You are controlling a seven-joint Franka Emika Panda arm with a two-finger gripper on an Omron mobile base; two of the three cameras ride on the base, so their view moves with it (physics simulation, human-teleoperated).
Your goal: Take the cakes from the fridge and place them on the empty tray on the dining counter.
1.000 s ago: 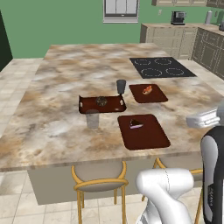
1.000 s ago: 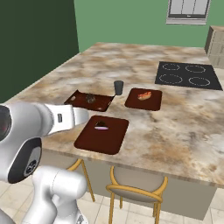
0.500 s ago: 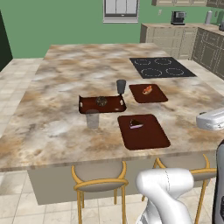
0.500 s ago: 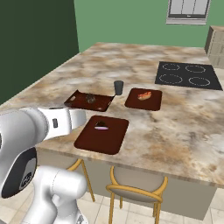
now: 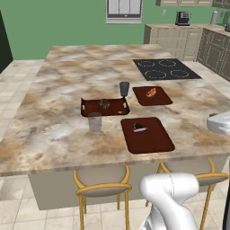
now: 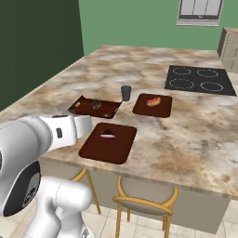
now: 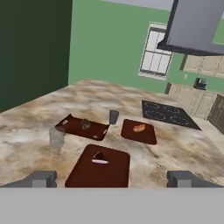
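Observation:
One cake, a small dark-layered wedge with a pale edge, lies on the flat dark red-brown tray near the front edge of the marble dining counter. The right base view shows the same cake on the tray. In the hand view my gripper is open, its fingertips wide apart with nothing between them. It sits back from the tray and looks over the cake. The fridge is out of view.
Behind the tray stand a rimmed tray with a round dark pastry, a smaller flat tray with reddish food, a dark cup and a clear glass. The black cooktop lies far right. Two stools stand below the counter's edge.
My arm has drawn back a little from the tray, towards the counter's front edge. The cake and the trays have stayed where they were.

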